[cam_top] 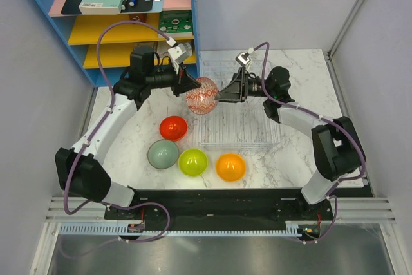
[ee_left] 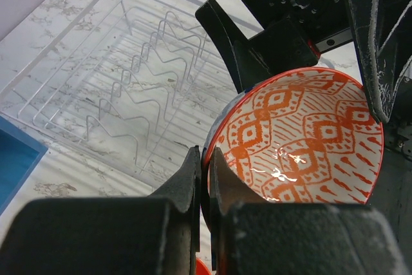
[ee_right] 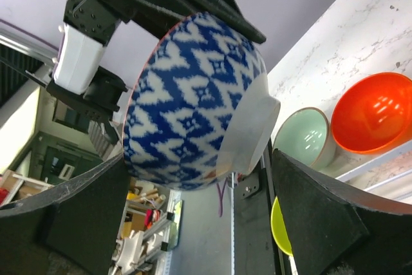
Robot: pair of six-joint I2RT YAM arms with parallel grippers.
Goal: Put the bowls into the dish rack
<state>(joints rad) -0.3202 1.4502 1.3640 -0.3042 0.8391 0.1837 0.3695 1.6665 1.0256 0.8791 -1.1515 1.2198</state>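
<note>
We find the left gripper [ee_left: 206, 159] clamped on the glazed patterned bowl [ee_left: 302, 140] at its thin rim; the right gripper [ee_right: 199, 159] straddles it, jaws wide apart.

— Any room over the dish rack [cam_top: 239, 120]?
— Its near half is open from above. The patterned bowl [cam_top: 202, 95] hangs over its left edge, crowded by the left gripper [cam_top: 190, 84] and right gripper [cam_top: 222, 93].
— Beside it?
— The orange bowl [cam_top: 230, 167], lime bowl [cam_top: 192, 162], grey-green bowl [cam_top: 163, 154] and red bowl [cam_top: 173, 127] sit off its near-left corner.

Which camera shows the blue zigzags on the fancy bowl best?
The right wrist view. The patterned bowl is large in the picture, with its blue-and-white outside facing the camera. The left wrist view shows only its red-and-white inside. The top view shows it small, with only red pattern visible.
</note>
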